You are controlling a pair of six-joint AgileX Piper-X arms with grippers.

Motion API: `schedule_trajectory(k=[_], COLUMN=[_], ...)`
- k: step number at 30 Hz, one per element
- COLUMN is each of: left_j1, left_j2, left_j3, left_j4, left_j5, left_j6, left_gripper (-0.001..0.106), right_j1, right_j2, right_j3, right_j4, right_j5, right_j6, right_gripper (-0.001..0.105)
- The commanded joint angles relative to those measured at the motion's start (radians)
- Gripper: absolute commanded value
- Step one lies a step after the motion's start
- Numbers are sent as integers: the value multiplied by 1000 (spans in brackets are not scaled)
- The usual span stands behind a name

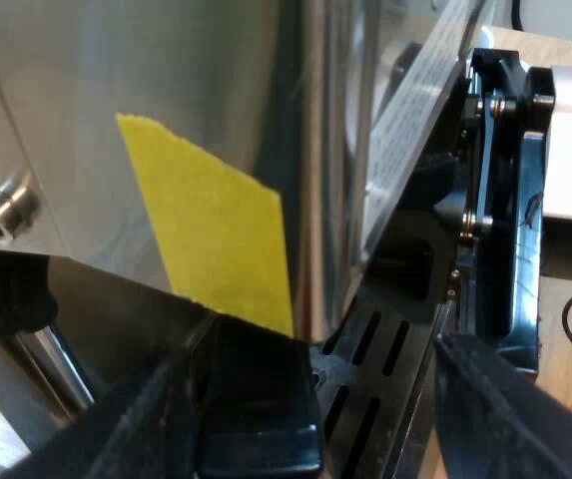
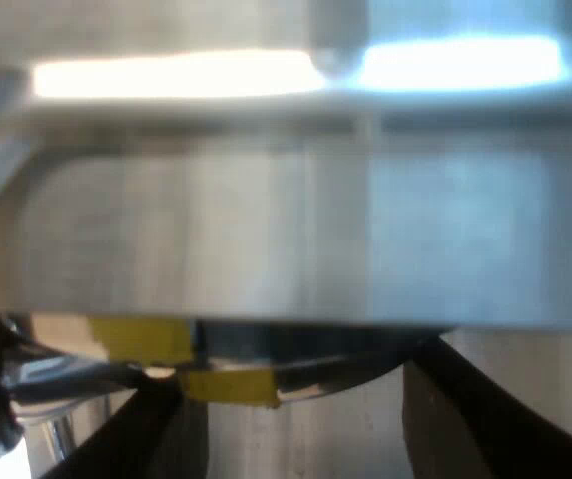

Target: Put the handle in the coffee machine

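The left gripper (image 1: 315, 357) points at the shiny steel espresso machine (image 1: 66, 120), with its fingers released. The right gripper (image 2: 293, 379) also has its fingers spread, and a yellow tape strip (image 2: 228, 385) lies between them.

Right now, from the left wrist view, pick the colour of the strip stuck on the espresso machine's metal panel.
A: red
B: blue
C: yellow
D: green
C: the strip lying flat against the brushed metal panel of the espresso machine is plainly yellow.
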Motion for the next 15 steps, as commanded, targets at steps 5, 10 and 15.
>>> schedule_trajectory(k=[5,10,15], left_j1=[-4,21,79], left_j2=[-7,-25,-71], left_j3=[-9,-15,-15], left_j4=[-2,-1,-1], left_j5=[22,22,25], left_j6=[-10,-10,-10], left_gripper=[55,55,43], right_j1=[-4,-4,-4], right_j2=[-15,-15,-15], right_j3=[-9,-9,-9], right_j4=[-61,-61,-61], right_j5=[3,3,3], right_j6=[-4,-4,-4], right_gripper=[47,47,47])
